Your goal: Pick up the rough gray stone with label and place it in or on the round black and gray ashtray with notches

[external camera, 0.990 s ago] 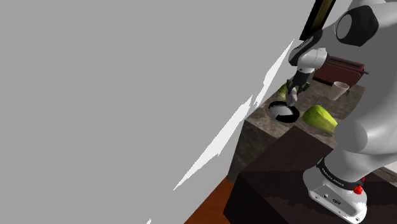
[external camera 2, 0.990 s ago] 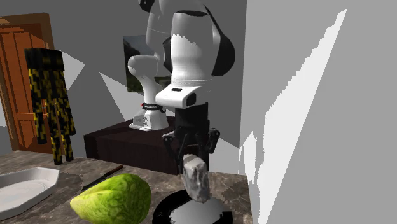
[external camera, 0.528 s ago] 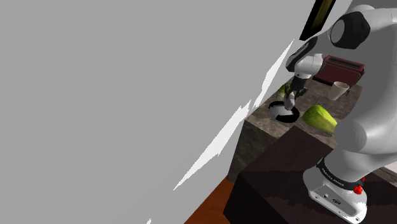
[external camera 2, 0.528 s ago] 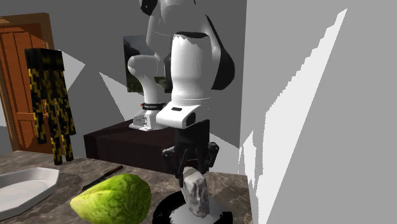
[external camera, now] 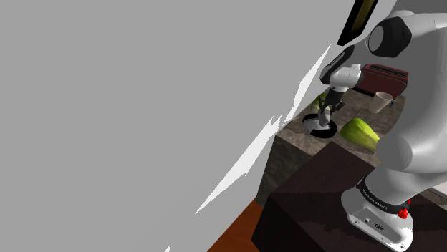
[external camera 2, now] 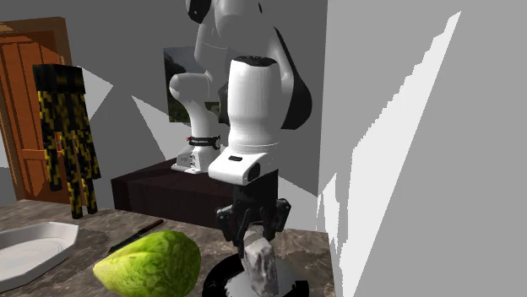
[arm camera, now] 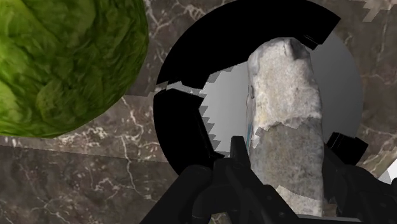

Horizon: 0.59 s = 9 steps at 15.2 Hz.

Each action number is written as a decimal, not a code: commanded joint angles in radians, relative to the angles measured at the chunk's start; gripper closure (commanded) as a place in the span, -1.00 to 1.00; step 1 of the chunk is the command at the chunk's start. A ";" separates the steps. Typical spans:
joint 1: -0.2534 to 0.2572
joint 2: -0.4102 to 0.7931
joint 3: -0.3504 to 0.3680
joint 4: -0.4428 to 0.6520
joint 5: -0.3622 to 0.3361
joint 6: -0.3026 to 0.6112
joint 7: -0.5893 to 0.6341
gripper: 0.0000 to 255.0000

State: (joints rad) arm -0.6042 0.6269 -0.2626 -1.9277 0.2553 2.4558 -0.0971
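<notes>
A rough grey stone (arm camera: pixel 283 121) stands upright between my black fingers, and my gripper (arm camera: pixel 287 159) is shut on it. Directly beneath it lies the round ashtray (arm camera: pixel 181 124), black-rimmed with a grey inside. In the second exterior view the stone (external camera 2: pixel 260 268) hangs from the gripper (external camera 2: pixel 257 242) with its lower end down inside the ashtray (external camera 2: pixel 218 283); whether it touches the bottom I cannot tell. The shoulder view has the gripper (external camera: pixel 326 114) low over the ashtray (external camera: pixel 319 127) at the marble counter's near corner.
A green lettuce head (external camera 2: pixel 149 263) lies close beside the ashtray. Further along the counter are a white dish (external camera 2: pixel 29 247), a beige cup (external camera: pixel 383 102) and a dark red box (external camera: pixel 387 77). A grey wall (external camera 2: pixel 405 152) stands right by the ashtray.
The arm has lowered the gripper straight down with the stone in it, bringing the stone from above the ashtray to its inside. The grip has not changed.
</notes>
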 commanded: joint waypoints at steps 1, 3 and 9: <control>0.000 0.000 0.000 0.000 0.000 0.000 0.000 1.00; 0.000 0.000 0.000 0.001 0.000 0.000 0.000 -1.00; 0.005 -0.025 -0.008 -0.002 -0.009 -0.023 0.006 -1.00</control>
State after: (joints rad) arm -0.6015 0.6137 -0.2666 -1.9308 0.2510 2.4463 -0.0946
